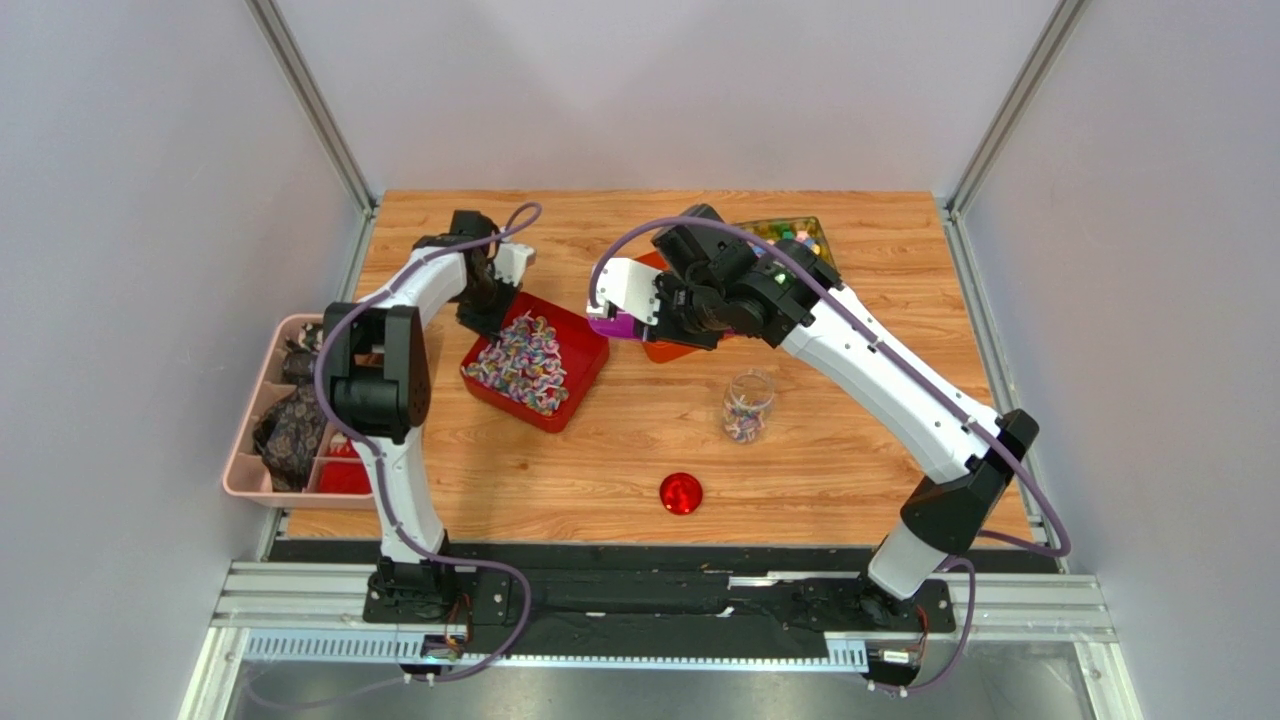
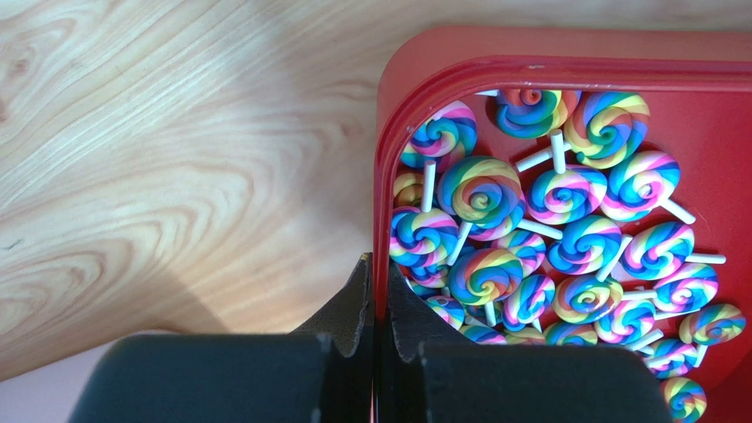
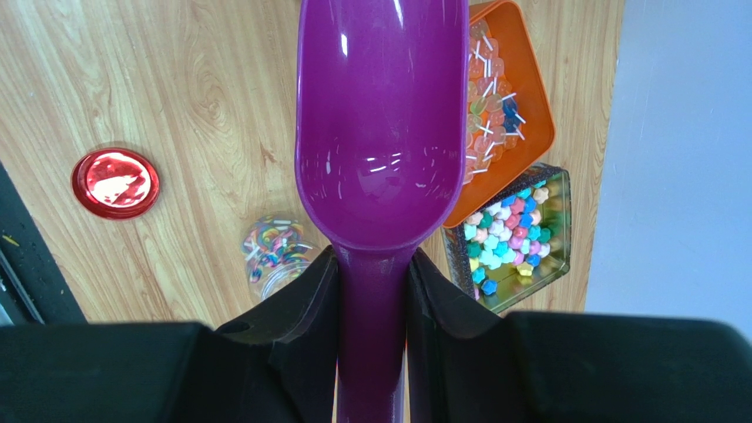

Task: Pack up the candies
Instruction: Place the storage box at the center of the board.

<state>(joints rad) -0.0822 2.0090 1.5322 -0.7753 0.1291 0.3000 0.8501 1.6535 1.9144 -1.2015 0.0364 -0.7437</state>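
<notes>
Grey walls close in a light wooden surface [image 1: 842, 435], and the things you work with are spread over both its far and near halves. Your left pincer [image 2: 374, 300] is clamped together on the left rim of the red tray [image 2: 381, 176], one finger outside the wall and one inside. The candies [image 2: 481, 189] lie heaped in that tray: rainbow-swirl lollipops on short white sticks, piled against the corner right beside the pincer. Your right pincer [image 3: 371, 273] grips the handle of a purple scoop [image 3: 381, 123], fingers pressed to either side of it, the bowl bare and glossy. From above, the scoop hangs just off the red tray's right corner, between it and the orange tray [image 3: 537, 132], which holds pale sweets with white sticks. Just beside the orange tray stands a tin [image 3: 540, 280] of small pastel sweets in blue, green, pink and white. A clear jar [image 1: 747, 407] stands upright in the middle of the surface, with a shallow layer of mixed-colour sweets at its bottom. Its red lid [image 1: 681, 492] lies apart, nearer the arm bases. A pink bin [image 1: 241, 450] with dark items hangs at the left edge, behind your left arm.
</notes>
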